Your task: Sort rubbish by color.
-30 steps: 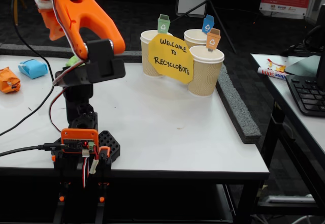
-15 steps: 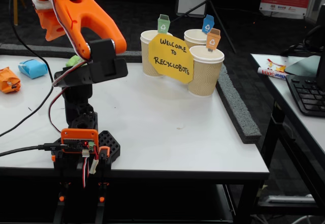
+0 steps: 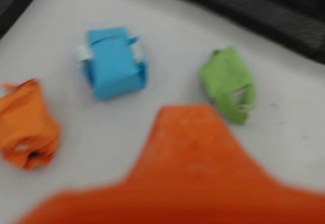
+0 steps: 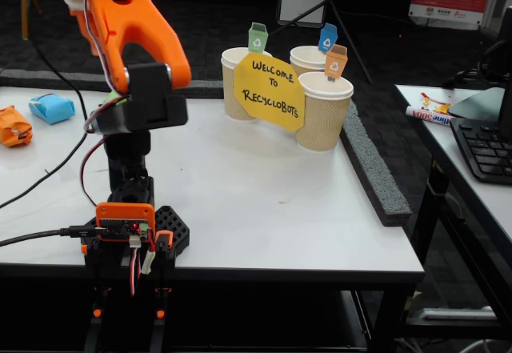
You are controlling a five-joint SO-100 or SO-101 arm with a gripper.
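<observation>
**Hidden, cropped and blurred**

The wrist view is soft all over. The end effector (image 3: 190,178) shows there only as a blurred orange mass filling the bottom edge, one tapering finger in view, so how its jaws stand cannot be told. The orange wad (image 3: 26,124) is cut by the left edge of that view.

In the fixed view the arm (image 4: 120,25) runs off the top edge, its end effector partly out of frame. The green wad (image 4: 114,97) is nearly all covered by the arm's black motor block; only a sliver shows. The orange wad (image 4: 14,126) is clipped by the left edge. The recycling marks on the cups' tags (image 4: 257,38) are too small to read.
</observation>
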